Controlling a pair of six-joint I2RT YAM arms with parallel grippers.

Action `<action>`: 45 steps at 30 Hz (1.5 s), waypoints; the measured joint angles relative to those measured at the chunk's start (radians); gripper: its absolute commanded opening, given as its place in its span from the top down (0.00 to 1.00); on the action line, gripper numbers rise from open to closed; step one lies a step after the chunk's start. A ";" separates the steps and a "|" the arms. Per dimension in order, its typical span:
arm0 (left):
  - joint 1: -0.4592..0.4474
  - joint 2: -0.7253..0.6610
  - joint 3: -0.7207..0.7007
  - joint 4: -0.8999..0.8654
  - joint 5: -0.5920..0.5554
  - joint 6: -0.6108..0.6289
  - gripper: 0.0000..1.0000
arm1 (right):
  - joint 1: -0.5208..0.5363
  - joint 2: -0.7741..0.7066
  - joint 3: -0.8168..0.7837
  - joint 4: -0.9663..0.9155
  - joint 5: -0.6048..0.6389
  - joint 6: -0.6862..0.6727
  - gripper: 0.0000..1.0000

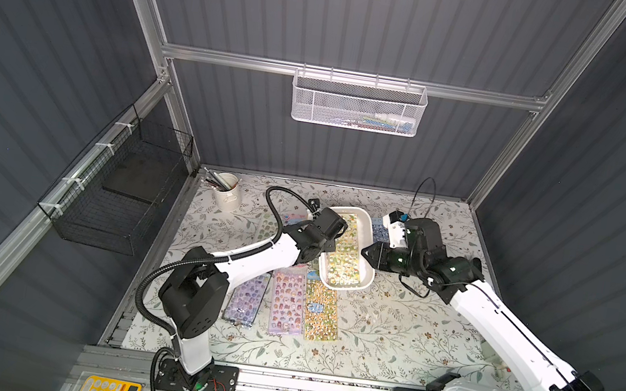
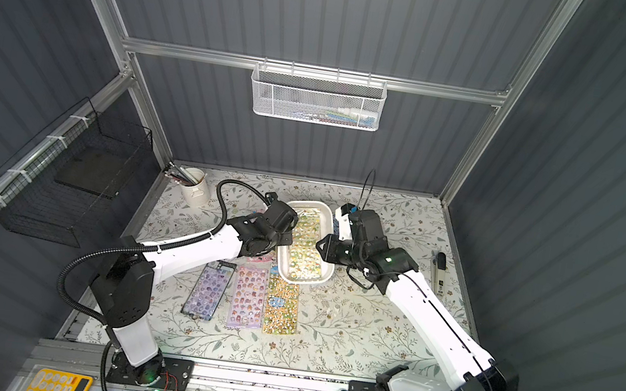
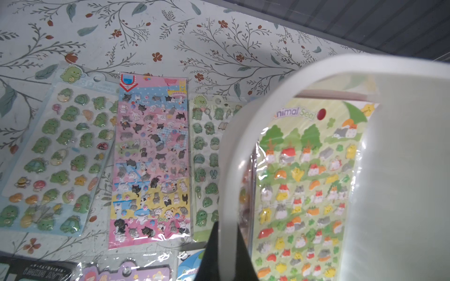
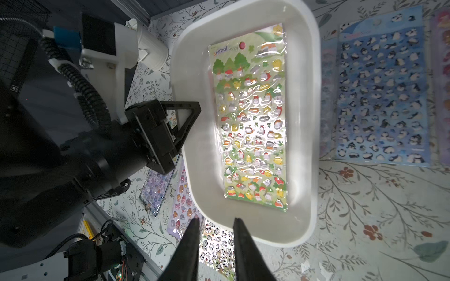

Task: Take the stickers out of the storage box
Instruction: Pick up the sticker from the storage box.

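one green sticker sheet lies flat in the storage box; other sheets are spread on the counter beside it. it looks light, floppy and slick in its glossy sleeve, so i'd pinch a short end. my left tool is clamped on the box's rim; my right tool hangs at the near end, tips a little apart. the walls leave little room.

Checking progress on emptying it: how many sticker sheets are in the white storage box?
1: a green animal sheet lies flat, face up, on the floor of the storage box. More may be hidden beneath it.
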State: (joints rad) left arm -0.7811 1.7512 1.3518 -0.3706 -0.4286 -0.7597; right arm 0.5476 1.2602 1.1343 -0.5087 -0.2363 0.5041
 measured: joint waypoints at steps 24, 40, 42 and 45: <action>0.000 -0.111 -0.108 0.016 -0.042 -0.034 1.00 | 0.084 0.313 0.201 -0.083 0.174 -0.043 0.90; 0.000 -0.198 -0.154 0.027 -0.010 -0.051 1.00 | 0.116 0.405 0.271 -0.083 0.321 -0.060 0.83; 0.000 -0.207 -0.154 0.027 -0.003 -0.056 1.00 | 0.121 0.412 0.274 -0.082 0.342 -0.063 0.81; 0.000 -0.221 -0.154 0.028 0.006 -0.057 1.00 | 0.123 0.435 0.276 -0.077 0.362 -0.065 0.78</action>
State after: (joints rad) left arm -0.7811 1.5299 1.1973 -0.3428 -0.4225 -0.8169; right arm 0.6704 1.6947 1.4105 -0.5854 0.1253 0.4393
